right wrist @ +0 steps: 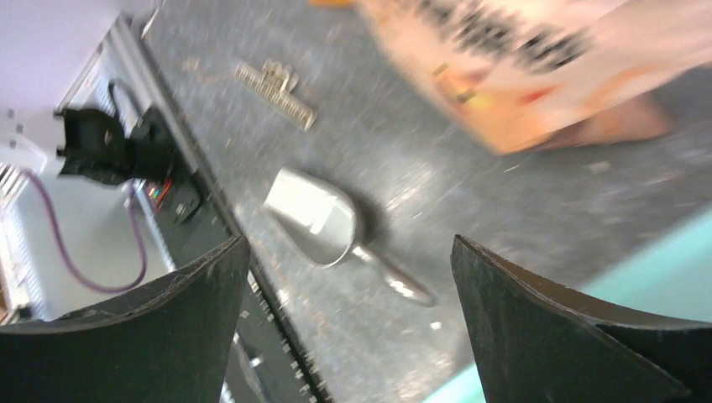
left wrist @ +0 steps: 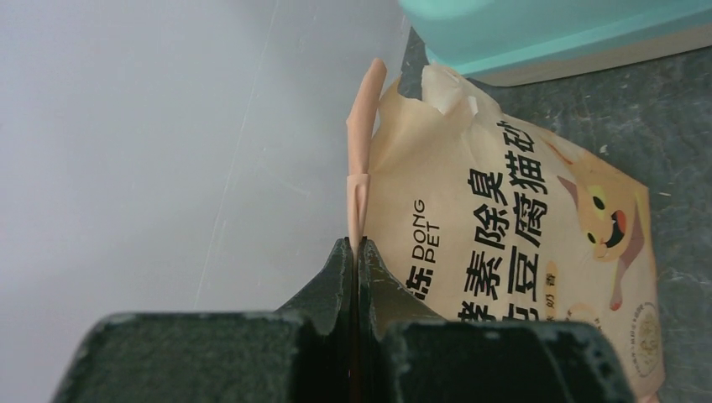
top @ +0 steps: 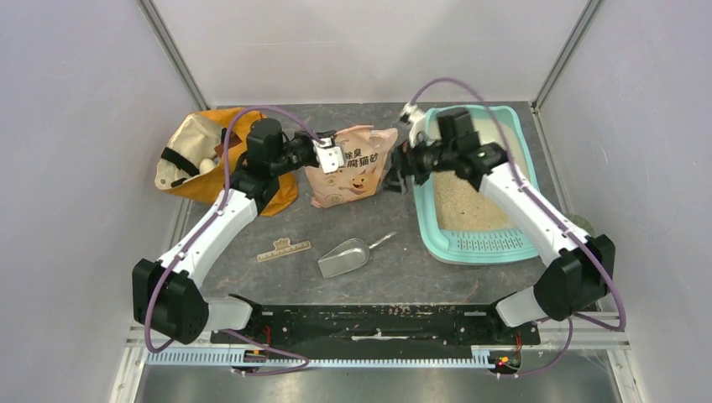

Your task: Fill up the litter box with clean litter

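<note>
The teal litter box (top: 479,248) lies at the right, with pale clean litter (top: 460,206) spread inside it. A peach-pink pouch (top: 353,168) stands upright left of the box. My left gripper (top: 329,157) is shut on the pouch's upper left edge. In the left wrist view the pink seam of the pouch (left wrist: 487,235) runs between the closed jaws of the left gripper (left wrist: 355,243), and the litter box (left wrist: 546,34) is behind. My right gripper (top: 399,172) hovers between pouch and box, open and empty. In its wrist view the pouch (right wrist: 520,75) and box edge (right wrist: 672,269) are blurred.
An orange fabric bag (top: 201,159) sits at the back left. A silver scoop (top: 346,258) (right wrist: 315,218) lies on the dark table in front of the pouch. A small tan clip strip (top: 284,249) (right wrist: 277,92) lies left of it. White walls enclose the table.
</note>
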